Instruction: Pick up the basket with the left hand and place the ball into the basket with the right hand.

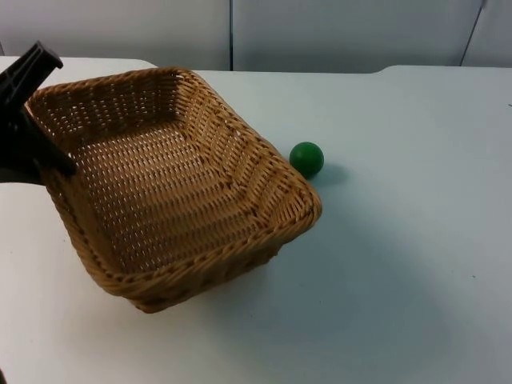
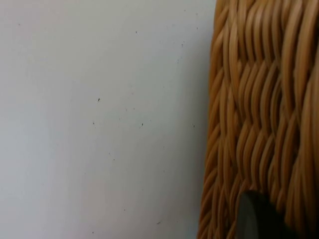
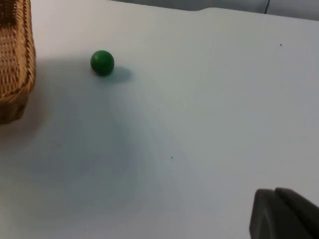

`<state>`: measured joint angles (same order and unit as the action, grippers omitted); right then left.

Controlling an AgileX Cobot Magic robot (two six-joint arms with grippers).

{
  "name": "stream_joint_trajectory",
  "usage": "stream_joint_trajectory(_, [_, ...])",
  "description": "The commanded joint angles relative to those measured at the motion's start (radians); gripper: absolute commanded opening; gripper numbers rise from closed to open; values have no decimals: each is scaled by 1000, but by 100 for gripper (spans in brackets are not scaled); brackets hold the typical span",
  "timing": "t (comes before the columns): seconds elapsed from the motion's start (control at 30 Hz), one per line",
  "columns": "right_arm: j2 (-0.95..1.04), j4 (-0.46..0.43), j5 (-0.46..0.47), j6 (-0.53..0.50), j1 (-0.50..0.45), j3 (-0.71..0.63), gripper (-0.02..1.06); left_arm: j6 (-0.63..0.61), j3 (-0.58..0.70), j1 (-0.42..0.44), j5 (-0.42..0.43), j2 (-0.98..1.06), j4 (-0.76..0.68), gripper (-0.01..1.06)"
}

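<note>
The woven wicker basket (image 1: 172, 188) is tilted, with its left side raised off the white table. My left gripper (image 1: 38, 120) is at the basket's left rim and shut on it. The left wrist view has the basket's woven wall (image 2: 264, 109) pressed close against a black fingertip (image 2: 256, 219). The green ball (image 1: 306, 158) rests on the table just beyond the basket's right corner, apart from it. It lies ahead of the right gripper in the right wrist view as the ball (image 3: 102, 62), beside the basket's corner (image 3: 15, 59). One black fingertip (image 3: 284, 214) of that gripper hovers over bare table, well away from the ball.
The white table top (image 1: 400, 264) stretches to the right of and in front of the basket. The grey partition wall (image 1: 320, 32) stands behind the table's far edge.
</note>
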<state>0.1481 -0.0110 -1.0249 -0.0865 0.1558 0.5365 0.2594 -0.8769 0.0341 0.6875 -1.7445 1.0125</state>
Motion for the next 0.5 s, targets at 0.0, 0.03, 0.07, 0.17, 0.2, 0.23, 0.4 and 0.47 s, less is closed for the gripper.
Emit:
stream_joint_trajectory(0.0, [148,11,114,9,-6,33,0,-6,-6,1,21,17,18,0])
stream_joint_trajectory(0.03, [148,11,114,9,-6,33,0,-6,-6,1,21,17,18,0])
stream_joint_trajectory(0.07, [242,11,154,12,-6,63,0,-6,-6,1,21,17,18,0])
stream_joint_trajectory(0.17, [394,11,173,28,-6,130,0,-6,-6,1,21,17,18,0])
stream_joint_trajectory(0.2, [459,11,181,28,-6,165,0,-6,-6,1,21,17,18,0])
stream_joint_trajectory(0.23, [535,11,188,28,-6,211,2,-6,-6,1,21,17,18,0])
stream_joint_trajectory(0.4, [830,11,191,12,-6,435,51,-4,-6,1,26,17,18,0])
stream_joint_trajectory(0.47, [940,0,185,12,-6,517,77,-4,-6,1,26,17,18,0])
